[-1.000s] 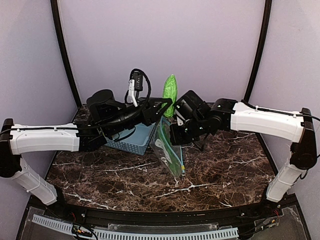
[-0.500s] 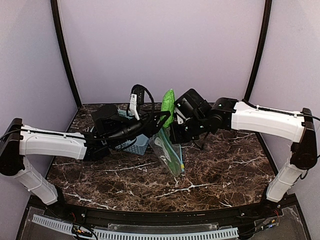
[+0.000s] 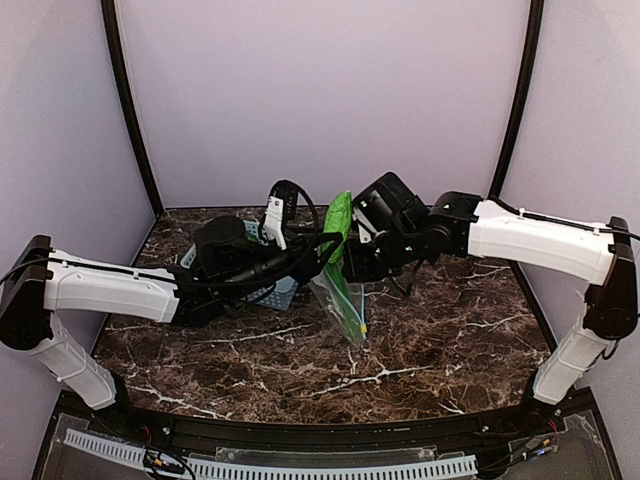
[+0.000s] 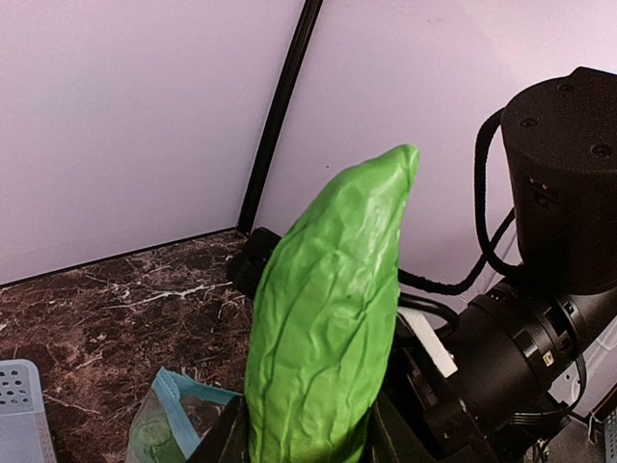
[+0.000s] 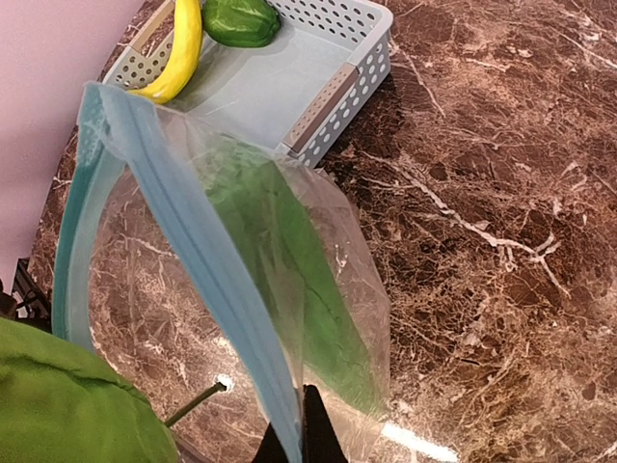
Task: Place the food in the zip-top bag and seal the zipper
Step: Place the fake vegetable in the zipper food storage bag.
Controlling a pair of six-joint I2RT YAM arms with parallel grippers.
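My left gripper [image 3: 326, 248] is shut on a long green cucumber-like piece [image 3: 338, 214], held upright just above the zip-top bag's mouth; it fills the left wrist view [image 4: 328, 309], with my gripper [image 4: 307, 446] at its base. My right gripper [image 3: 352, 268] is shut on the clear bag [image 3: 342, 304] by its light-blue zipper [image 5: 183, 222], fingertips pinched together [image 5: 301, 429]. The bag hangs open with another green piece [image 5: 280, 260] inside. The banana [image 5: 179, 46] and dark green bell pepper [image 5: 241, 19] lie in the basket.
The light-blue slotted basket [image 5: 339, 89] stands behind the bag on the dark marble table [image 3: 450, 330], under my left arm [image 3: 110, 288]. Purple walls and black posts close in the back and sides.
My left arm has lowered, bringing the cucumber piece down toward the bag's mouth. The right gripper has kept hold of the bag, which shifted only slightly.
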